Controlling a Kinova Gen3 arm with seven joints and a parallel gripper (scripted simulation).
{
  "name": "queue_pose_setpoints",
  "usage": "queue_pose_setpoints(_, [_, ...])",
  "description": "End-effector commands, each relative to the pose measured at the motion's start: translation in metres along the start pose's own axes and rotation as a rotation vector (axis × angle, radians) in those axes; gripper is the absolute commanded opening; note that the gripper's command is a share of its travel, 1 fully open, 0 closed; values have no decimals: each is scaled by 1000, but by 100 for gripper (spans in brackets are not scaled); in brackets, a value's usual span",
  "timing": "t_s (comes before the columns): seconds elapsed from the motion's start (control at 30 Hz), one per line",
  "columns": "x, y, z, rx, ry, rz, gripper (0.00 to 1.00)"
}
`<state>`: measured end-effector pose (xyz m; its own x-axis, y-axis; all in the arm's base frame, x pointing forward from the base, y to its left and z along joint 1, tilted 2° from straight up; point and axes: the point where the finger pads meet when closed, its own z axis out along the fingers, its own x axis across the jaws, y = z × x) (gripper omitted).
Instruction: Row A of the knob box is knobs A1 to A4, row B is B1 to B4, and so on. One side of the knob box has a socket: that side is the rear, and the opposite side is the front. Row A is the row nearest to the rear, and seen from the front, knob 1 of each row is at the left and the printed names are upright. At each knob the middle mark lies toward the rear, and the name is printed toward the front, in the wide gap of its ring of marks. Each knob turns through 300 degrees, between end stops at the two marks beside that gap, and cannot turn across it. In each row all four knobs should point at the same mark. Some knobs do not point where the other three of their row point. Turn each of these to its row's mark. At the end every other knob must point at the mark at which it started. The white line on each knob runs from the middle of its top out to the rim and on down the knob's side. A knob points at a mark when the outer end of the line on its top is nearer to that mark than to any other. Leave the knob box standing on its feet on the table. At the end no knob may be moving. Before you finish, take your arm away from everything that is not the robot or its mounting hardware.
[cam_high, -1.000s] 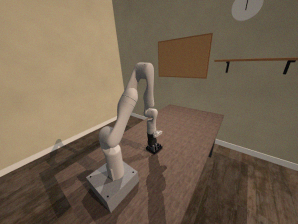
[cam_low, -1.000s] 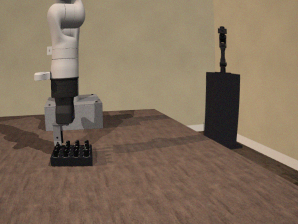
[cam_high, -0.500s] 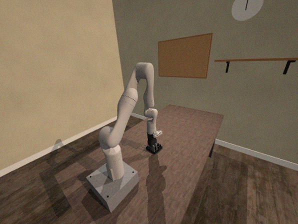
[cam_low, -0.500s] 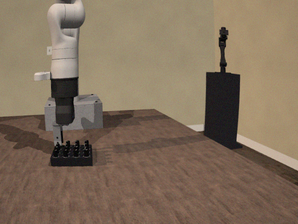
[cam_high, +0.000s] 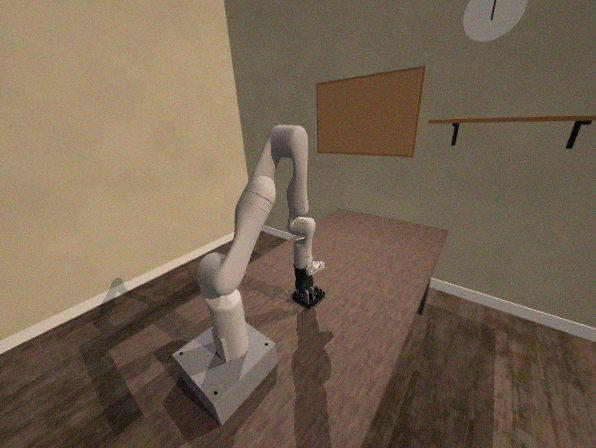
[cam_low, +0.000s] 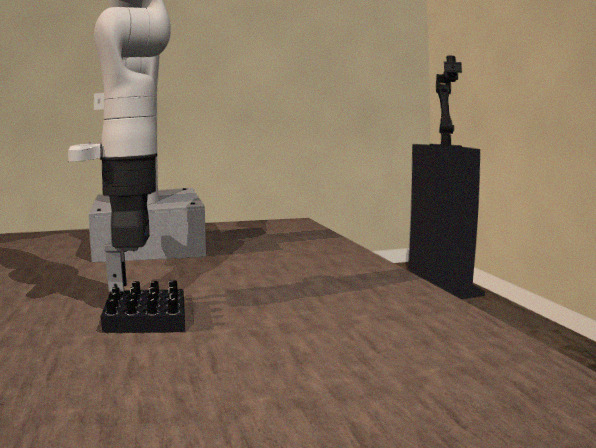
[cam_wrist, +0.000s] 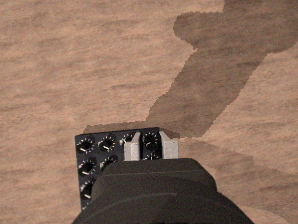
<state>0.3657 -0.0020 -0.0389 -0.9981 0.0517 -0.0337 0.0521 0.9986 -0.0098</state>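
Your knob box (cam_high: 309, 303) (cam_low: 143, 322) (cam_wrist: 120, 133) stands on table (cam_high: 370, 260) (cam_low: 320, 360) (cam_wrist: 60, 75), left-hand knobs in wrist view uncovered — your gripper (cam_high: 307, 292) (cam_low: 116, 289) (cam_wrist: 150, 140) at right, fingers parted, partly open — corner knob (cam_wrist: 150, 140) showing between them, grip unclear.

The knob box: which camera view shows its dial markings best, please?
The wrist view, looking down on the knob box, shows ringed marks, partly covered. Exterior shows its side and knobs standing up; top shows it small.
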Motion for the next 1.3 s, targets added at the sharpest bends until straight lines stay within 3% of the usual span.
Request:
queue_pose_setpoints(0.0, [-1, 0, 0, 0, -1, 0, 46])
queue_pose_setpoints(0.03, [-1, 0, 0, 0, -1, 0, 30])
queue_pose_setpoints(1.27, [-1, 0, 0, 0, -1, -1, 30])
